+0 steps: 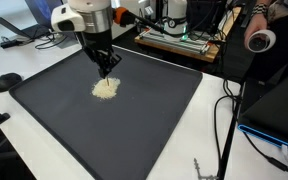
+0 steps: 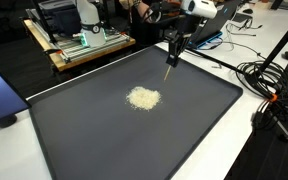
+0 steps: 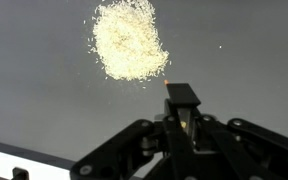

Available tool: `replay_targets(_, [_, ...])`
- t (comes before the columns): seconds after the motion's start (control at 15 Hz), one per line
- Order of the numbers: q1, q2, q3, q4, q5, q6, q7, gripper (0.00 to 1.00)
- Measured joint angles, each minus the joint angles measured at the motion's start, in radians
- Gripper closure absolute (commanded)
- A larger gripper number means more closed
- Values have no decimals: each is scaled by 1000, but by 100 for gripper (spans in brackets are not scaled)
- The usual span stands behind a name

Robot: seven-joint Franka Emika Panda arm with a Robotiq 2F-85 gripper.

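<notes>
Pale grains [image 1: 105,88] lie in a small heap in the middle of a big black mat [image 1: 154,110]. The mat lies on a white table [image 1: 212,125]. Both exterior views show the heap [image 2: 143,98]. The wrist view shows it from above [image 3: 130,40], with a few loose bits around its edge.

The gripper [image 1: 108,68] hangs low over the mat, close to the heap. It is pressed together on a thin stick [image 2: 170,62] that points down. In the wrist view the stick [image 3: 181,95] looks wood-coloured with an orange tip. The tip is just beside the heap, not in it. I cannot tell if the tip touches the mat.

I think the grains are very light and loose. A small push would make them roll and spread, and they are too tiny to pinch one by one. The stick looks stiff, thin and light. It could twist or slip if it is held only at its end. The best place to hold it is high up, well away from the tip, which is where the gripper [image 3: 182,125] has it.
</notes>
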Motion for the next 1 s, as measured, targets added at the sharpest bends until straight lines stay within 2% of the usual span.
replay_targets(0.53, [-129,34,-21,152,214,-116,-133,97])
replay_targets(0.6, [-141,41,-22,170,233,-137,-145,87])
replay_targets(0.93, [-169,65,-23,219,279,-179,-161,87])
replay_targets(1.0, [-169,67,-22,221,279,-180,-161,97])
